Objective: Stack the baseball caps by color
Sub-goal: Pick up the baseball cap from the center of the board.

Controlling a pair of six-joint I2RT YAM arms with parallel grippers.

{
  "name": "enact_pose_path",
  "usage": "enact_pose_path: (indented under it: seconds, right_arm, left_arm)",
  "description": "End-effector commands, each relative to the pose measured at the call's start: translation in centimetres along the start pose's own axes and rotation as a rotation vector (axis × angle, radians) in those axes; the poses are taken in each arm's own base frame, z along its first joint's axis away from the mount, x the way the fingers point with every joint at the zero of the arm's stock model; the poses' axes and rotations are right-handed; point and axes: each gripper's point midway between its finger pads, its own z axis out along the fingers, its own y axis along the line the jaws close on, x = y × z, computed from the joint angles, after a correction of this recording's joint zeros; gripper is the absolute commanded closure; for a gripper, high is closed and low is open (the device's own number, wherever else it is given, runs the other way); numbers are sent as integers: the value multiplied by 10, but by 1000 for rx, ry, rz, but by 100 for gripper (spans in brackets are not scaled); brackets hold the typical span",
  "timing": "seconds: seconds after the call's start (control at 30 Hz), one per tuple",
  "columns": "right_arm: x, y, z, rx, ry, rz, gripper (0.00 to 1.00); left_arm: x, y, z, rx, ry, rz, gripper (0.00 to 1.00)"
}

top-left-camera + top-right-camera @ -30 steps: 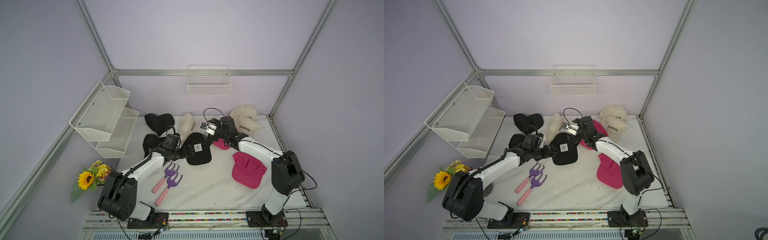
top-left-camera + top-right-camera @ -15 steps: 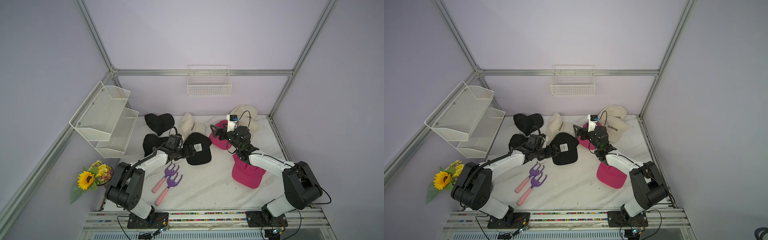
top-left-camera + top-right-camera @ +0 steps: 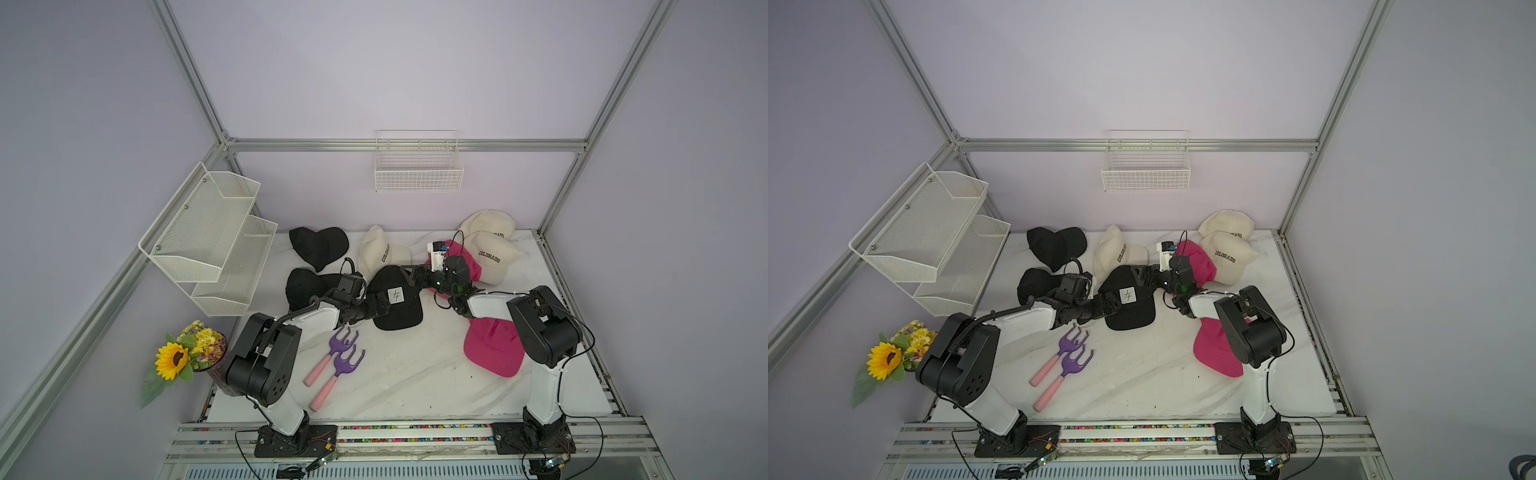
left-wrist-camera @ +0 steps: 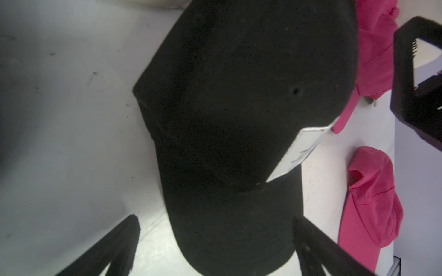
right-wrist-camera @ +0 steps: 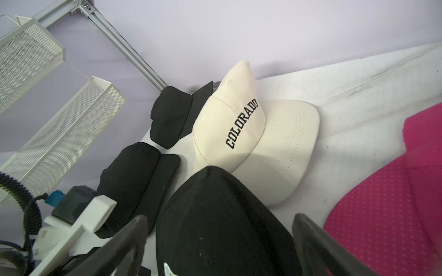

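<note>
A black baseball cap with a white tag lies mid-table. My left gripper is open, its fingers either side of the brim. My right gripper is open over the crown from the far side. Two more black caps lie at the back left. A cream COLORADO cap sits behind the tagged one. Two cream caps overlap at the back right. One pink cap is behind my right wrist, another under the right arm.
Two purple hand rakes with pink handles lie front left of the tagged cap. A sunflower pot stands off the table's left edge. A white mesh shelf hangs on the left wall and a wire basket on the back wall.
My right arm swung out to the back right and has come back down onto the tagged black cap's crown. The left gripper edged a little further over the brim. Both stayed open.
</note>
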Motion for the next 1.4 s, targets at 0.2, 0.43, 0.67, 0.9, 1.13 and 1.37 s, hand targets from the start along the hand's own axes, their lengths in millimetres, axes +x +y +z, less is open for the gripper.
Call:
enact_pose_path:
  seconds: [0.2,0.43,0.67,0.9,1.13,1.37]
  right_arm:
    - [34,9,8,-103,101,-3,3]
    - [58,6,8,-89,176,-2,3]
    - [72,24,-16,-115,191,88,3]
    - [59,29,-47,-60,108,174,3]
    - [37,17,-50,45,31,120,3]
    - [-16,10,-70,162,-159,78,3]
  left_arm:
    - [-10,-1,16,19,-13,82,0]
    - [-7,-1,23,20,15,128,0]
    - [7,-28,27,152,77,159,0]
    - [30,-45,24,208,141,150,0]
    - [23,-50,8,195,98,119,0]
    - [-16,-22,-33,-28,-106,48,0]
